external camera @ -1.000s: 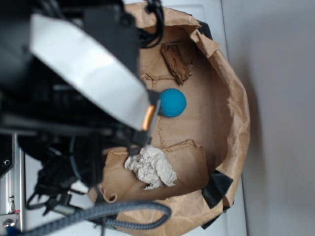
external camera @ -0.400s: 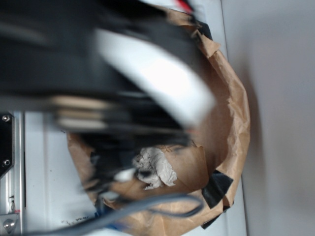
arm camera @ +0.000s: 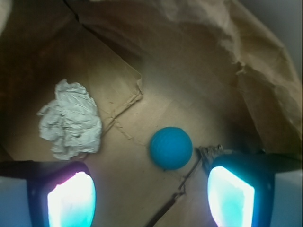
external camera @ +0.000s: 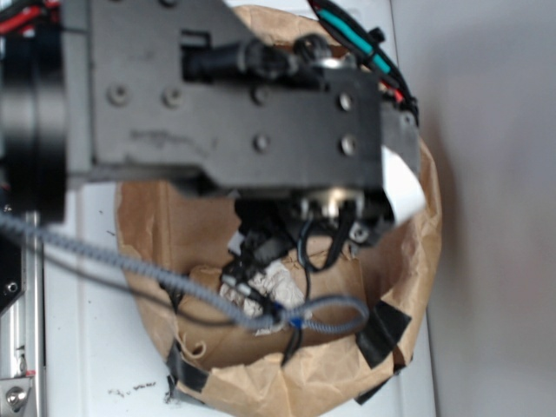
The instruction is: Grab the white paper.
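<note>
Two finger pads (arm camera: 71, 201) are counted at the bottom edge of the wrist view, glowing pale, one at the lower left and one at the lower right. The jaws (arm camera: 151, 198) are seen spread wide, with nothing held between them and nothing touched.

One blue ball (arm camera: 171, 147) is recorded just above the gap between the jaws, resting on the floor of the bag, nearer the pad on the picture's right. A small dark scrap (arm camera: 209, 152) is noted beside that pad; what it is cannot be made out.

One white paper (arm camera: 71, 119), a crumpled off-white wad, is recorded on the bag floor above the pad on the picture's left, well apart from the ball and not between the jaws. In the exterior view the same wad (external camera: 280, 282) is shown only in part, low in the bag, crossed by cables.

One brown paper bag (external camera: 408, 287) is listed, its rolled rim patched with several pieces of black tape (external camera: 383, 332), standing on a white counter (external camera: 78, 347). Torn flaps are seen on its floor.

One robot arm (external camera: 234, 104) is recorded across the upper exterior view, hiding most of the bag's inside, the ball included. One grey braided cable (external camera: 130, 265) is seen looping across the front. The pads are cut off by the lower edge of the wrist view.
</note>
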Motion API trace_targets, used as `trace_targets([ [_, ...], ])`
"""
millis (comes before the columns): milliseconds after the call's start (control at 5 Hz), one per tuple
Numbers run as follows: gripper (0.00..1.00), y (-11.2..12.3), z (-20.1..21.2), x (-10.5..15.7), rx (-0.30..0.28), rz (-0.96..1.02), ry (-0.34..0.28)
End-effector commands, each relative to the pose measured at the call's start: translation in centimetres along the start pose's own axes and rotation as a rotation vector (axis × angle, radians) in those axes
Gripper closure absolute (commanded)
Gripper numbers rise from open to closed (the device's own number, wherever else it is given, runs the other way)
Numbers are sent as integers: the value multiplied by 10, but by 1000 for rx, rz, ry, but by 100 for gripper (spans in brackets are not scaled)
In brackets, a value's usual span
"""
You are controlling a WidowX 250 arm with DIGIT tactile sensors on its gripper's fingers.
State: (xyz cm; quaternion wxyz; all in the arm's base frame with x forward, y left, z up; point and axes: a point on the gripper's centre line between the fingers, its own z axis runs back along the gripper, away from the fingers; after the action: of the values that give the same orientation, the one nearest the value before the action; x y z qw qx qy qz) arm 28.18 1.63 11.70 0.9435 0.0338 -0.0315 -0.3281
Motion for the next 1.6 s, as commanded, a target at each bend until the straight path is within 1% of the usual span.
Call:
trace_targets([
  [0, 0, -19, -14, 1, -89, -25, -29],
  [200, 0, -29, -19, 5, -119, 2, -21],
  [800, 0, -29, -19, 5, -119, 2, -21],
  [1000, 0, -43, -23, -4, -114, -150, -111],
  [1200, 0, -55, -30, 0, -119, -192, -135],
  [1400, 0, -68, -41, 11, -142, -207, -135],
])
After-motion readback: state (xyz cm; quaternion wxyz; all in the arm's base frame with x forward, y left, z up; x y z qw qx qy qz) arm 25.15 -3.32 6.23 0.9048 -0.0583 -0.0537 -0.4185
